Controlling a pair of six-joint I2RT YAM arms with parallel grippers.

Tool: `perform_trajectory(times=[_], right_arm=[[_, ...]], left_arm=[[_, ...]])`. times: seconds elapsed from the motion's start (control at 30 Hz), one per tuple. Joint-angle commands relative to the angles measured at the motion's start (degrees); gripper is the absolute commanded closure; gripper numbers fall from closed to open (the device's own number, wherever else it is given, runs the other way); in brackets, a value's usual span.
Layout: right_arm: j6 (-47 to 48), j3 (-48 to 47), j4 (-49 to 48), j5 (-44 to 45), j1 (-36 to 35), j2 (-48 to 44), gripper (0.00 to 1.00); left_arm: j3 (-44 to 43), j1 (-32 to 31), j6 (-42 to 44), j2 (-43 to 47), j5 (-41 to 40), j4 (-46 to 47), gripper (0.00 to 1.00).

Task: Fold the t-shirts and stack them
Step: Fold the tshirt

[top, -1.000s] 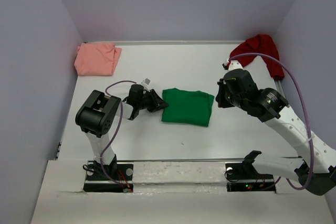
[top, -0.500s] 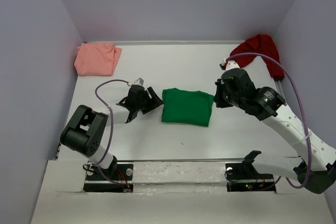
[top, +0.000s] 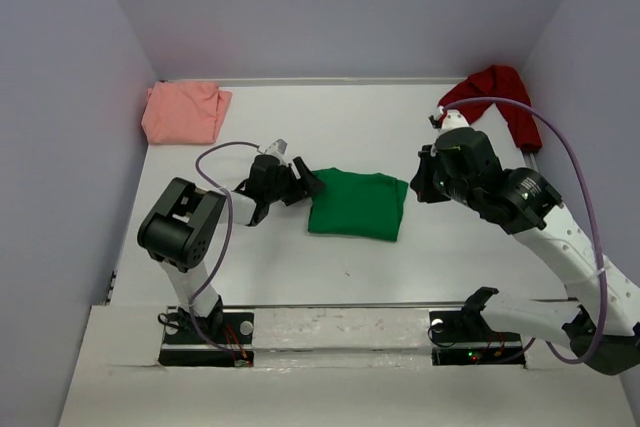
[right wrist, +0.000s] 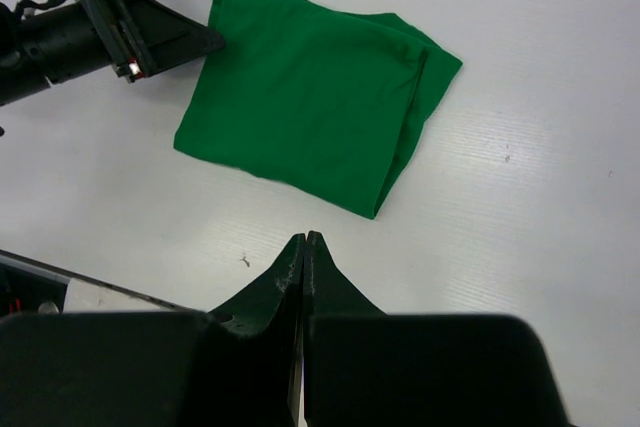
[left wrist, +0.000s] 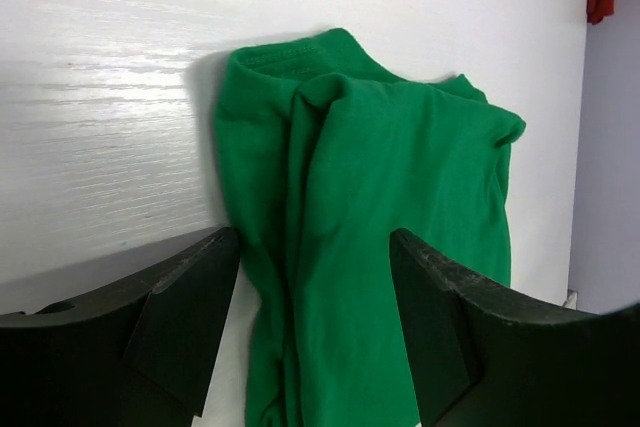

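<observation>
Since a second ago our left gripper point(left wrist: 312, 239) has spread wide; its wrist view shows the folded green t-shirt point(top: 357, 205) between the jaws, ungripped. Our right gripper point(right wrist: 304, 239) hangs pinched shut, empty. From above we see the far corners: salmon-pink t-shirt point(top: 183, 112) left, dark red t-shirt point(top: 500, 87) right

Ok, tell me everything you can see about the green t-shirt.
The green t-shirt is bright, plain soft cloth, folded into a rough rectangle with layered, slightly rumpled edges. It lies flat near the middle of the white table. The left gripper sits at its left edge, jaws open around that edge; whether they touch the cloth is unclear. Nothing lies on it.
</observation>
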State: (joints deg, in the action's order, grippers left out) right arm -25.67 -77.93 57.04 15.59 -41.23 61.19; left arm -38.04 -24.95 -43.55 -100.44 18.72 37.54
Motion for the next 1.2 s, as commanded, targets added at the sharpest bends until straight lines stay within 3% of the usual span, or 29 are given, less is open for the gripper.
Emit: perform_trajectory(times=[0.0, 0.5, 1.0, 1.13, 1.17], right_arm=[[-0.43, -3.1, 0.27, 1.19, 0.01, -1.51, 1.0], [-0.61, -3.72, -1.93, -1.88, 0.01, -0.37, 1.0], [-0.96, -4.25, -1.84, -2.24, 0.01, -1.51, 1.0], [-1.14, -3.9, -1.93, -2.15, 0.01, -1.51, 1.0], [-1.05, -3.81, -2.02, -2.23, 0.01, -1.34, 1.0]], left_arm=[[2.8, -0.27, 2.77, -4.94, 1.32, -11.87, 0.24], [3.41, -1.15, 5.05, 2.44, -5.88, -25.23, 0.24], [-4.76, -10.03, 2.16, -9.94, -2.28, -24.0, 0.25], [-4.41, -10.3, 2.07, -10.21, -2.64, -24.44, 0.29], [-4.41, -10.38, 2.15, -10.3, -3.33, -24.79, 0.35]])
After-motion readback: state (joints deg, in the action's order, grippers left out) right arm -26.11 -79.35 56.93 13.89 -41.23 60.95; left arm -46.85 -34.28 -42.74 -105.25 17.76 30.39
